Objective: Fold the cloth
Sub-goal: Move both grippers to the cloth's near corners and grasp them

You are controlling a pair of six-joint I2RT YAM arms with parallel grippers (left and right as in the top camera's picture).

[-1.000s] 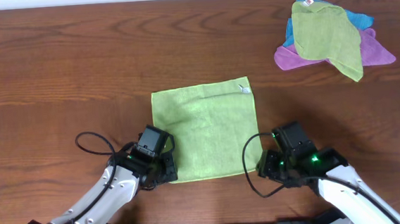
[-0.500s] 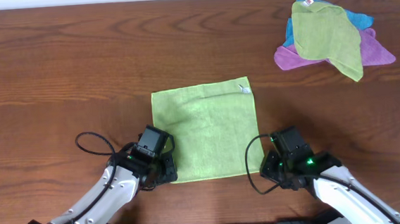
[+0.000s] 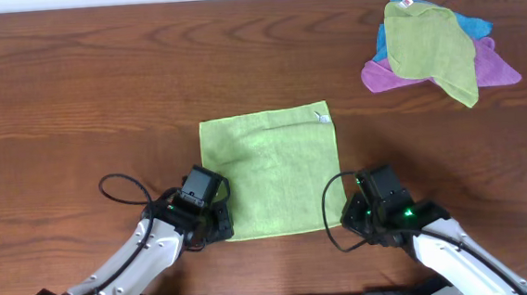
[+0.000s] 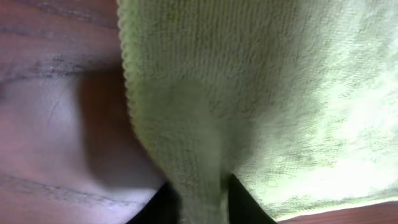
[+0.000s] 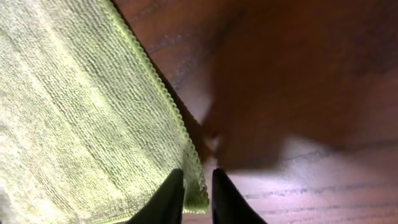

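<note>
1. The left hand (image 3: 220, 227) is sitting at the near left corner of the cloth (image 3: 270, 170). Its fingers are drawn in narrow and are pinching that corner. In the left wrist view the green towelling is bunching up into a ridge between them.
2. The right hand (image 3: 347, 218) is sitting at the near right corner. In the right wrist view its fingers are standing close together, with the hemmed tip of the corner caught in the narrow gap between them.
3. The cloth is lying spread and flat on the brown wooden worktop (image 3: 75, 105), near the middle and towards the near edge. It is light green and roughly square, and no fold is showing in it yet. A small white tag (image 3: 320, 117) is showing at its far right corner.
4. Both arms are reaching in from the near edge, one at each side of the cloth.
5. A loose pile of cloths (image 3: 429, 48) is lying at the far right of the worktop, well apart from the spread cloth. A green one is lying on top, with blue and purple ones showing beneath.
</note>
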